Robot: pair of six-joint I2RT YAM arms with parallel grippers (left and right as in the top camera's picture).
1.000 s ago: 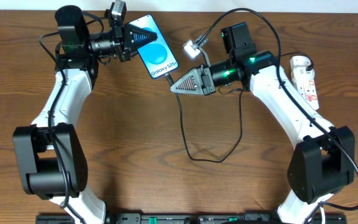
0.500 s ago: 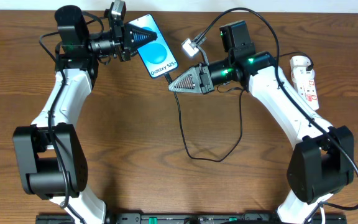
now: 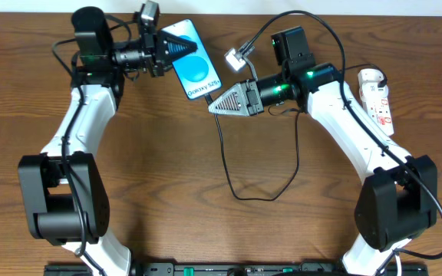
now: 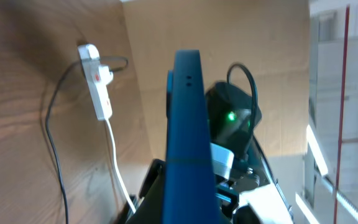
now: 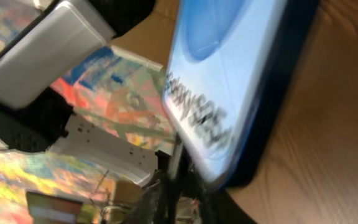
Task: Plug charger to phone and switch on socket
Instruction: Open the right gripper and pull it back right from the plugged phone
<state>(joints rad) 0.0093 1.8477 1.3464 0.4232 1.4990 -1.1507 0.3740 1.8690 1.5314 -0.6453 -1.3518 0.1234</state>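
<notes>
Table (image 3: 159,169): brown wood, carrying both arms.
Left gripper (image 3: 184,47): clenched on the phone's upper end, at the table's far edge.
Right gripper (image 3: 213,108): tip just beside the phone's lower corner; its 2 fingers are slightly apart.
Power strip (image 3: 377,96): white, far right, well apart from the phone.
Phone (image 3: 198,73): screen lit blue, facing up.
Charger cable (image 3: 222,153): thin, black, looping down from the phone's lower end.

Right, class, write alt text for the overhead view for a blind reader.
The left arm's jaws grip the phone; the right arm's jaws sit by its lower end, charger cable trailing below. The socket lies far right.
</notes>
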